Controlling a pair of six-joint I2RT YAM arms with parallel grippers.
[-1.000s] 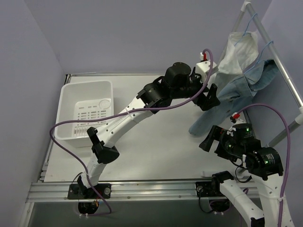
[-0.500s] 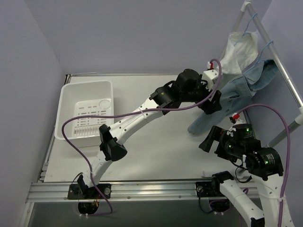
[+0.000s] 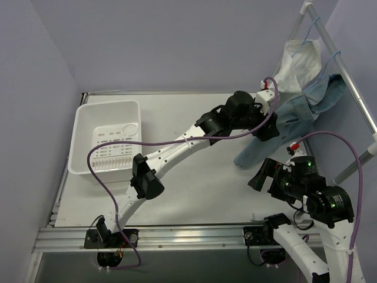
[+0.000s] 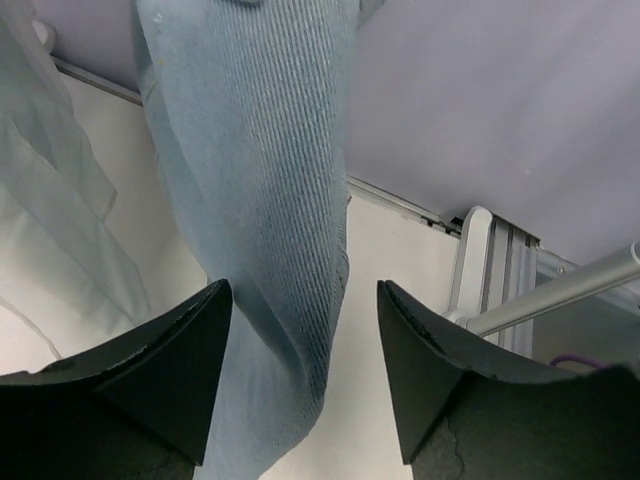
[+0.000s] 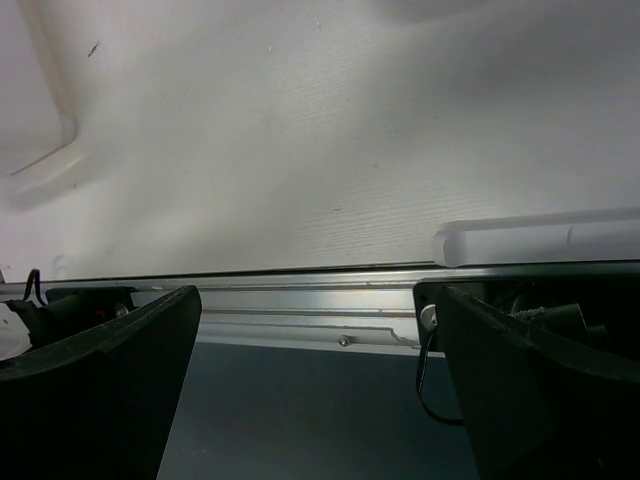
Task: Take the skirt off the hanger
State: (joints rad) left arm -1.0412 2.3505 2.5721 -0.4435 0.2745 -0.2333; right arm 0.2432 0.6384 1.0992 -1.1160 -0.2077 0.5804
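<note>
left gripper: fingers spread, and a fold of the skirt hangs right in the gap. the cloth sits closer to one finger than the other, not pinched.
left arm: stretched long across the table, wrist up at the far right corner, against the garment.
skirt: pale blue ribbed denim, on the rack at the far right. its lower end droops down toward the table just beside the left gripper.
hanger: thin blue wire, hooked over the rail. the skirt's top is bunched around it, but exactly how it is fastened i cannot tell.
white garment: hangs on the same rail, just behind the skirt and touching it.
right gripper: jaws wide apart, nothing between them. it is well above the table near its own base, apart from the skirt, looking over bare table and the front frame.
basket: white, slotted bottom, far left of the table, well apart from both grippers.
</note>
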